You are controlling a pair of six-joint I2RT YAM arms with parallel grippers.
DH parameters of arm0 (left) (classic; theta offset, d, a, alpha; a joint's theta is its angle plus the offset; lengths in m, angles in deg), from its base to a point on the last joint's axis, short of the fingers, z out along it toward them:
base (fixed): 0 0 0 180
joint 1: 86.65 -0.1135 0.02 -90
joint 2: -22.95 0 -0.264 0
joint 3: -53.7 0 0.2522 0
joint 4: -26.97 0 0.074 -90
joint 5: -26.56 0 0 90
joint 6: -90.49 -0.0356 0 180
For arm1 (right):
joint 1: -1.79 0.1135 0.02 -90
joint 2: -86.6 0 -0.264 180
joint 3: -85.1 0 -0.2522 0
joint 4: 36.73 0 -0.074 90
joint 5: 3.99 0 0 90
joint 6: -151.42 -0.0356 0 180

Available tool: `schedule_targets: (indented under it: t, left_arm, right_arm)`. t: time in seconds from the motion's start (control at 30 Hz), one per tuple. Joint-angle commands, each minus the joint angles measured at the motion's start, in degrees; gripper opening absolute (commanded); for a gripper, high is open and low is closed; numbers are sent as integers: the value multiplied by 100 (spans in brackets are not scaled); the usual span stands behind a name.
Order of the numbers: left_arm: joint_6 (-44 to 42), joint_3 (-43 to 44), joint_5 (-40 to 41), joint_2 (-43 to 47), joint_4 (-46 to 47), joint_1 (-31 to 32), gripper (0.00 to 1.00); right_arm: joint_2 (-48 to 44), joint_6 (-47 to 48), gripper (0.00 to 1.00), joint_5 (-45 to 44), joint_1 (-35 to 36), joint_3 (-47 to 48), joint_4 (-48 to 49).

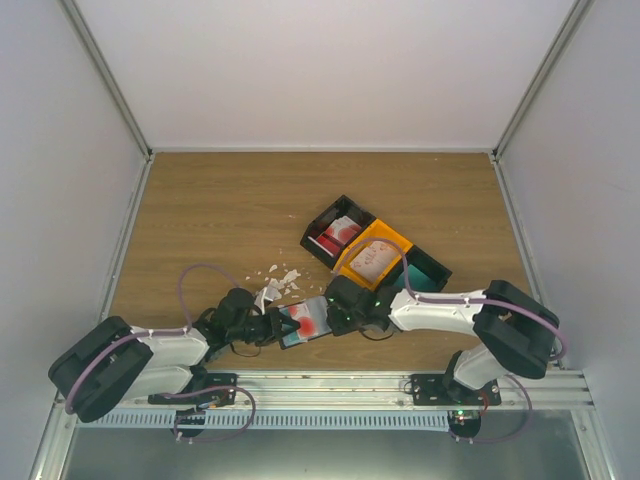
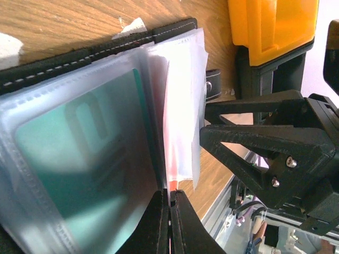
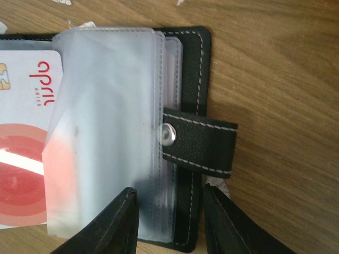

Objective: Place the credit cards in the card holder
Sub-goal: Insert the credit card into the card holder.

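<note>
Left hand [image 1: 283,325]: clenched on the edge of a red-and-white card [image 3: 21,159] (only a thin red sliver shows between the fingers).
Right hand [image 1: 347,312]: released, fingers spread over the near edge of the card holder [image 3: 196,63], beside its snap strap [image 3: 204,143].
Holder position: open on the tabletop [image 1: 220,210] between both hands; red-and-white card partly inside a clear sleeve, teal card [image 2: 79,159] in another.
White scraps [image 1: 278,280]: just beyond the holder.
Farther back: black bin [image 1: 335,232] and orange bin [image 1: 373,258], side by side, a card in each.
</note>
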Motion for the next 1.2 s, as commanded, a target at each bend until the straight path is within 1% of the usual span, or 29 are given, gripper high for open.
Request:
schedule_targets:
  t: [0.0,0.23,0.6,0.73,0.93,1.17]
  left_arm:
    - [-42,-47,90,-4,388,83,0]
    - [-162,83,71,-146,604,132,0]
    - [28,232,79,-1096,1409,217,0]
    - [80,299,147,-1330,1553,261,0]
    - [8,377,446,-1441,1468,332,0]
    - [17,470,458,-1689,1515,368,0]
  right_arm:
    - [-219,-198,36,-213,5,-165,-355]
    - [-493,-254,44,-326,-11,-197,-439]
    - [-359,-207,45,-25,-130,-363,-45]
    - [-321,-182,42,58,-175,-403,5]
    - [-290,-185,36,69,-200,-454,-5]
    - [-284,-224,32,10,-215,-474,-51]
